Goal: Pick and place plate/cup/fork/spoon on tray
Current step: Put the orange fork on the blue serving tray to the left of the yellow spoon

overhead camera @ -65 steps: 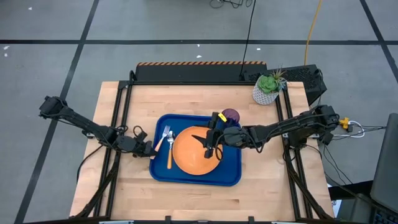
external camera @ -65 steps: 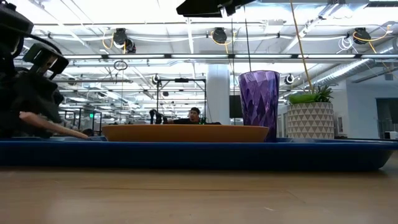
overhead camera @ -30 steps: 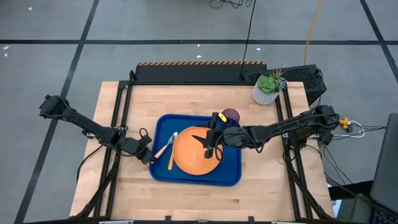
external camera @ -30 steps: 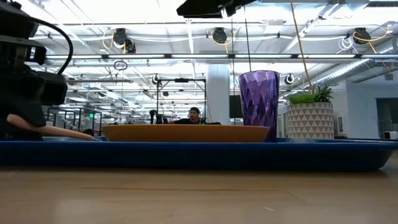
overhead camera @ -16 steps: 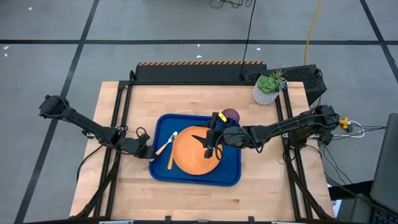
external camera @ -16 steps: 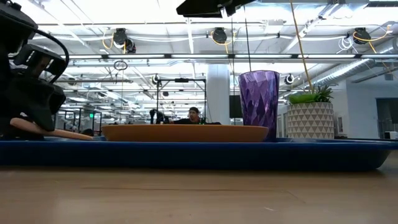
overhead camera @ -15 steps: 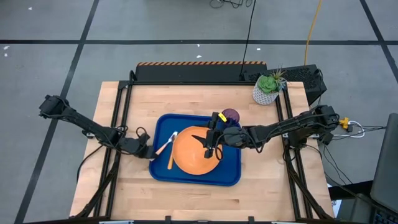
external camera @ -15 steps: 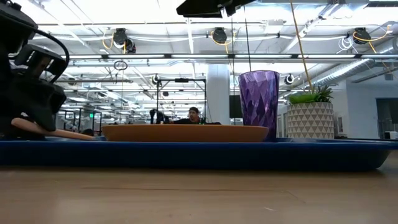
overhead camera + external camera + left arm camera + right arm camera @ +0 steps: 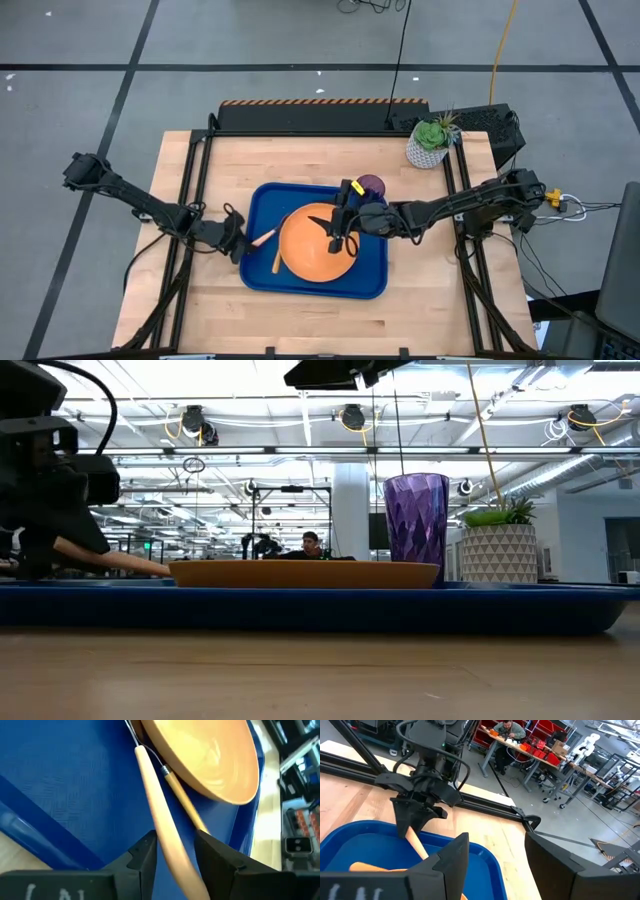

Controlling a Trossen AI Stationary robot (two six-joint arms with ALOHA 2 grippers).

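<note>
Left gripper: hovering at the tray's left edge, jaws closing narrowly on an orange handle, as the left wrist view is showing.
Held piece: I am judging it to be the fork; its tined end is lying hidden by the plate's rim, so I cannot tell for sure.
Fork axis: running from the jaws up and rightward toward the plate's left edge, its far tip touching or slipping under the rim.
Spoon: lying on the tray just left of the plate, handle pointing toward the tabletop's near edge; its bowl is showing in no view.
Plate: sitting flat in the middle of the tray.
Cup: standing upright at the tray's far right corner, just behind the plate.
Tray: resting mid-tabletop, carrying everything.
Right gripper: hanging over the plate's centre, jaws spread wide and holding nothing, seemingly waiting.
Pot plant: standing off the tray at the tabletop's far right corner.
Key relation: the handle is crossing close beside the spoon's, so the left arm, the nearer one, is needing to lower it parallel to the spoon and clear of the rim.
Progress: three pieces seem placed; the fork appears to be the last.
</note>
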